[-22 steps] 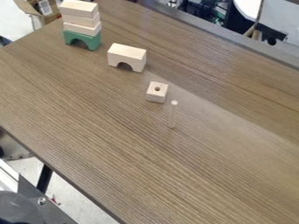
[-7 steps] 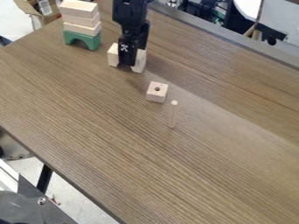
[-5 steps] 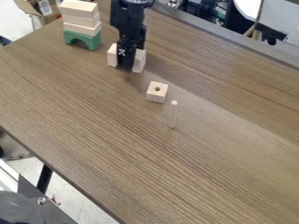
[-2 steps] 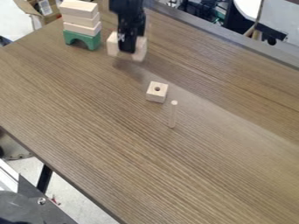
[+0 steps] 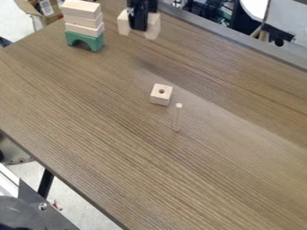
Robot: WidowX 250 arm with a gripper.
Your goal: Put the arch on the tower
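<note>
gripper [image 5: 138,28]: black | arch [image 5: 154,27]: pale beige | tower's 3 upper blocks [image 5: 82,19]: pale beige | tower's base block [image 5: 94,42]: green | cube [image 5: 160,98]: pale beige, dark hole | peg [image 5: 177,117]: pale beige | table [image 5: 90,117]: brown, darker streaked grain | floor [image 5: 81,193]: pale grey

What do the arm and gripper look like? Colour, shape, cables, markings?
The arm is black where it enters at the top edge. The gripper is black too, dark and blocky, narrow towards its lower end. Cables and markings: can't tell.
</note>
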